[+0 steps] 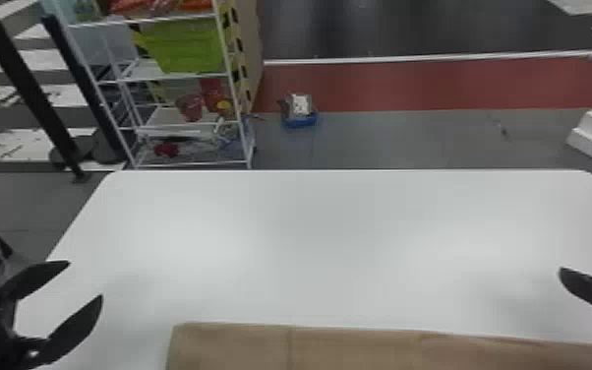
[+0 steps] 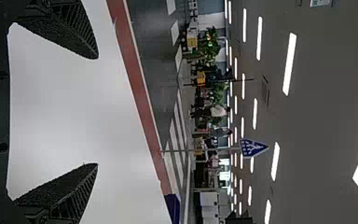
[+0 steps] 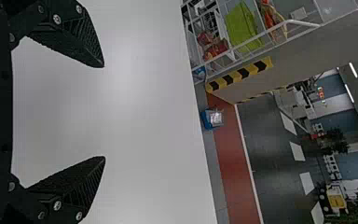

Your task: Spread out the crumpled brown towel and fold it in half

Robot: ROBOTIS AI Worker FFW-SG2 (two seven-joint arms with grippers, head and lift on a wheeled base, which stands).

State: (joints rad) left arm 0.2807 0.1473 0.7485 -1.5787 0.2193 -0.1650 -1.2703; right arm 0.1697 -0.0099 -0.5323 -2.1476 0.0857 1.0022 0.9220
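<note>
Towel [image 1: 349, 349] nearest me, spread smooth along the near side of the table [image 1: 310, 236], far edge nearly straight. My left gripper [image 1: 86, 279] is off its left end, fingers apart, empty. Right gripper [image 1: 582, 270] is past the far edge at right — also open, empty. Beyond the table — rack [image 1: 177, 77] with green bin [image 1: 182, 46], then blue box [image 1: 300, 120] on the floor.

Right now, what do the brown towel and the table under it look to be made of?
The brown towel looks like matte cloth, possibly cotton: faint creases, no glare. The table seems to be laminate or hard plastic, smooth and satin, judging by its even white face and soft, pale reflections.
</note>
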